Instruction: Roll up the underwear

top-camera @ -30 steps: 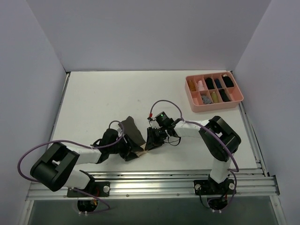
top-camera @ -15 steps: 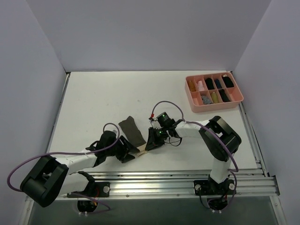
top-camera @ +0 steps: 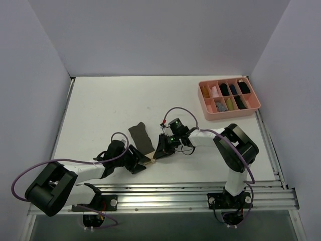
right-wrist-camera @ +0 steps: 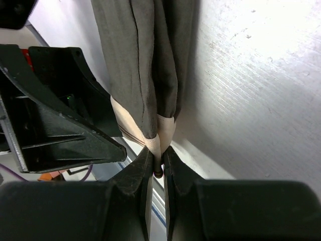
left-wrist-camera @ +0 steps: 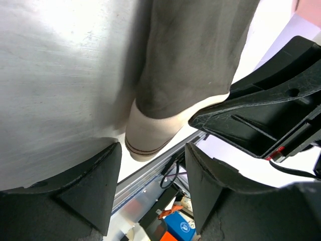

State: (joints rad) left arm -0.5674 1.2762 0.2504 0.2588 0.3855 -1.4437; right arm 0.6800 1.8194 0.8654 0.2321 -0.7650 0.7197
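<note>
the underwear (top-camera: 141, 138) lay as a narrow dark strip on the table (top-camera: 100, 110) near its front edge, between the two grippers. the right gripper (right-wrist-camera: 158, 169) was pinched tight on the tan waistband (left-wrist-camera: 150, 133) at the cloth's near end, while the left gripper (left-wrist-camera: 153, 146) stood wide apart just beside that waistband, holding nothing.

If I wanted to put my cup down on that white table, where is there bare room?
Bare: the far stretch of the table between back wall and underwear, and the strip between underwear and pink tray. Crowded: near middle, where the left gripper and right gripper meet at the cloth.
</note>
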